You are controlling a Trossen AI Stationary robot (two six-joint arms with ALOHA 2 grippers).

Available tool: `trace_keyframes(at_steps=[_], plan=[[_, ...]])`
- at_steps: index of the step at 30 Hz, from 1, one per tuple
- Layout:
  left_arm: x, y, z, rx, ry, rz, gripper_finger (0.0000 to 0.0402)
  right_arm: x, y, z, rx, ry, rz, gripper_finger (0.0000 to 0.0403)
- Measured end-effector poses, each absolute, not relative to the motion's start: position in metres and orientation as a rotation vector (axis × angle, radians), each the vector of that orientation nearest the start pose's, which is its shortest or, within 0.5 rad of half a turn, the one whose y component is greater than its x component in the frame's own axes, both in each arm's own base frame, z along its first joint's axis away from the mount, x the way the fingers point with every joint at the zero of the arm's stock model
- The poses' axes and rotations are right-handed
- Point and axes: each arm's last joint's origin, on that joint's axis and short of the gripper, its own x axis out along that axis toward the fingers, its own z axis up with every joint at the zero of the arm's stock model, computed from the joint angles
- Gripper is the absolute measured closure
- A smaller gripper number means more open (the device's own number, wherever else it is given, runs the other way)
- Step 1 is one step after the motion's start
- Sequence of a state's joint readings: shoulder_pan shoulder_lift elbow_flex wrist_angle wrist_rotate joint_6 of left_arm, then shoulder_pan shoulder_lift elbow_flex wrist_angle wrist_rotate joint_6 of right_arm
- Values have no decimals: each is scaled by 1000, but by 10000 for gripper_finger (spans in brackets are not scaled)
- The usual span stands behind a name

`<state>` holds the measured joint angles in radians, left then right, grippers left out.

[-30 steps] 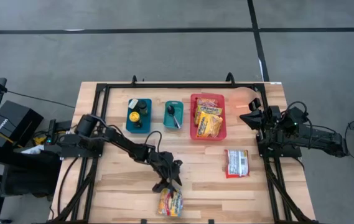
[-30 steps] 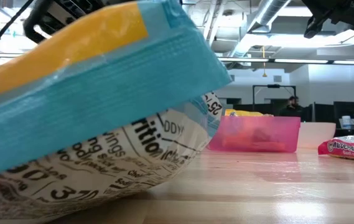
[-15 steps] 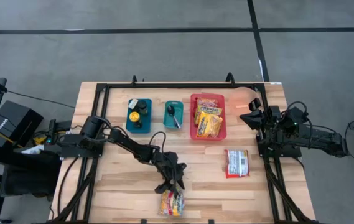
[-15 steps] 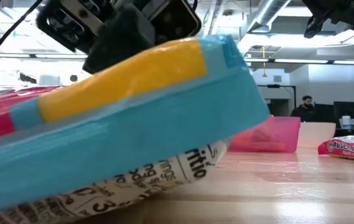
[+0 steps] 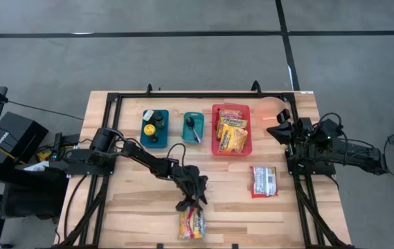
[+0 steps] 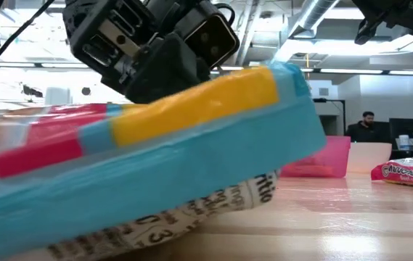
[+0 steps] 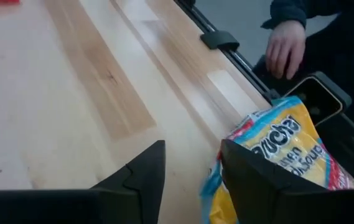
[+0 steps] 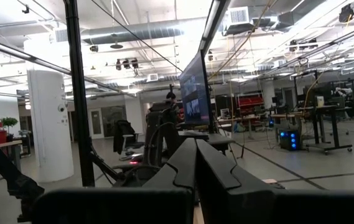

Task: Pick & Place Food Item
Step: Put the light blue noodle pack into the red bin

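A ramen packet, yellow, red and blue, lies near the table's near edge; it fills the low view, its far end tipped up. My left gripper is open over the packet's far end, and the packet's blue edge shows between the fingers. My right gripper is shut and empty, waiting at the table's right edge. A red bin at the far side holds several packets. My left gripper comes at the packet's far end slanting down from the table's far side. One finger lies against that end, the other stands over bare table. The packet's near part rests on the table. The finger hides the exact place of contact.
Two teal trays stand left of the red bin. Another packet lies on the table's right part. A person's hand and a dark device show just beyond the near edge. A black frame borders the table.
My left gripper has gone a little toward the table's right edge, staying at the packet's far end. The packet has slid and turned with it: in the low view its blue end has swung to the right and more of its red and yellow face shows.
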<state>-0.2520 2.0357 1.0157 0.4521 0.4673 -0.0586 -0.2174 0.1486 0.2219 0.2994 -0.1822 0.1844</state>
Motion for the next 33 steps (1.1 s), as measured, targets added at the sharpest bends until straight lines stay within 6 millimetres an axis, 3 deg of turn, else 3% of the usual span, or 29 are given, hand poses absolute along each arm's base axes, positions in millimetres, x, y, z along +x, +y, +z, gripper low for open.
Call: trace_keyframes(at_steps=[15, 33], plan=[[375, -113, 105, -142, 694, -711, 270, 87, -14, 255, 108, -367, -1, 401], [374, -115, 105, -131, 689, -719, 369, 88, -14, 255, 109, -367, -1, 401]])
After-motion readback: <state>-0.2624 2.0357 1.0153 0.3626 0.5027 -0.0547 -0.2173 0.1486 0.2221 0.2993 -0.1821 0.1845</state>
